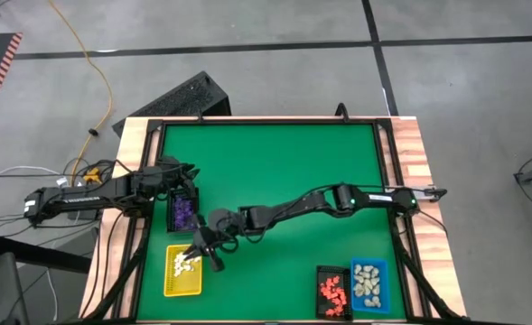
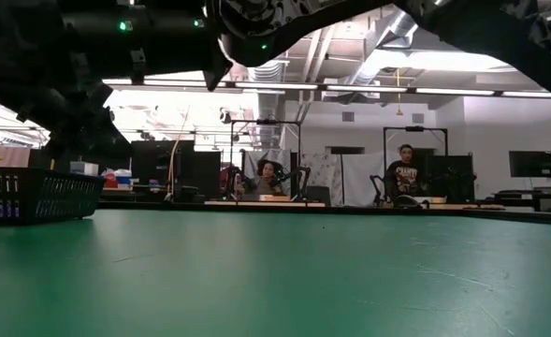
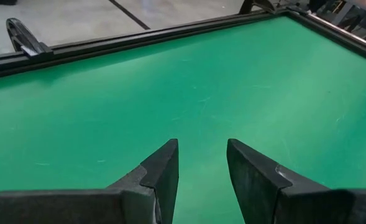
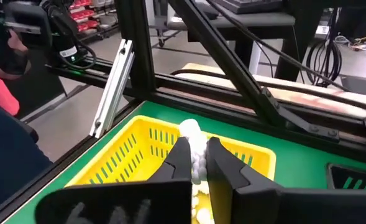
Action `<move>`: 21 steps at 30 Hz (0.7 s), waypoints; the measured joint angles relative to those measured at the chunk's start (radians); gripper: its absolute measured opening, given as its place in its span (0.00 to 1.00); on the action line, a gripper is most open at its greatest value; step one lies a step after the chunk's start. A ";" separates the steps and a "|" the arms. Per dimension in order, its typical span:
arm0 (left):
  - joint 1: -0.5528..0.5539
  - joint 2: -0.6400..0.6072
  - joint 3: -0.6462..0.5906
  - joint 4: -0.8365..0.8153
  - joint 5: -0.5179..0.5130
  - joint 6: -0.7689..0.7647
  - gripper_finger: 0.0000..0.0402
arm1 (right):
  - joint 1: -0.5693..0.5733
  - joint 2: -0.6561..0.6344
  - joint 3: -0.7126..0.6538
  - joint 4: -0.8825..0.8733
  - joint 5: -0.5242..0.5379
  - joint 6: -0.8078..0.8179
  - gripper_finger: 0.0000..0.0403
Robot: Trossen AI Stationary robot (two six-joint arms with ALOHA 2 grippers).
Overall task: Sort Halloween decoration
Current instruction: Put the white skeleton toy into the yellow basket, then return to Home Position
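One white figurine (image 4: 192,138) pinched between right gripper (image 4: 197,163) fingers, held over yellow tray (image 4: 128,158). Left gripper (image 3: 201,171) hovers over green mat (image 3: 189,93) beside purple-filled black tray (image 1: 182,211), jaws spread, empty.

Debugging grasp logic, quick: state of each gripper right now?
Left gripper: open, empty, above the green mat beside the black tray of purple figurines.
Right gripper: shut on a small white figurine, over the yellow slotted plastic tray.

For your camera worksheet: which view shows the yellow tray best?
The high view shows the whole yellow tray. The right wrist view shows most of it behind the right hand; the low view, only a corner; the left wrist view, nothing.
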 joint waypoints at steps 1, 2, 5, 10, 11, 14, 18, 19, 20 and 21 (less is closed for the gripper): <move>0.000 0.000 0.000 0.000 0.000 0.000 0.31 | 0.000 0.000 0.000 0.002 -0.003 0.000 0.10; 0.000 0.000 0.000 0.000 0.000 0.000 0.31 | -0.002 0.000 0.002 0.003 -0.006 -0.002 0.12; 0.000 0.000 0.000 0.000 0.000 0.000 0.31 | -0.006 -0.001 0.002 0.001 -0.010 -0.009 0.18; 0.000 0.000 0.000 0.000 0.000 0.000 0.31 | -0.006 -0.001 0.002 -0.001 -0.011 -0.008 0.29; 0.000 0.000 0.000 0.000 0.000 0.000 0.31 | -0.006 -0.001 0.002 -0.001 -0.011 -0.008 0.31; 0.000 0.000 0.000 0.000 0.000 0.000 0.31 | -0.009 -0.001 0.002 -0.004 -0.011 -0.008 0.36; 0.000 0.000 0.000 0.000 0.000 0.000 0.31 | -0.011 -0.002 0.002 -0.003 -0.011 -0.008 0.40; 0.000 0.000 0.000 0.000 -0.001 0.000 0.31 | -0.012 -0.002 0.002 -0.004 -0.011 -0.008 0.40; 0.000 0.000 0.000 0.000 -0.001 0.000 0.31 | -0.012 -0.002 0.002 -0.008 -0.011 -0.008 0.40; 0.000 0.000 0.000 0.000 -0.001 0.000 0.31 | -0.012 -0.002 0.002 -0.012 -0.011 -0.008 0.40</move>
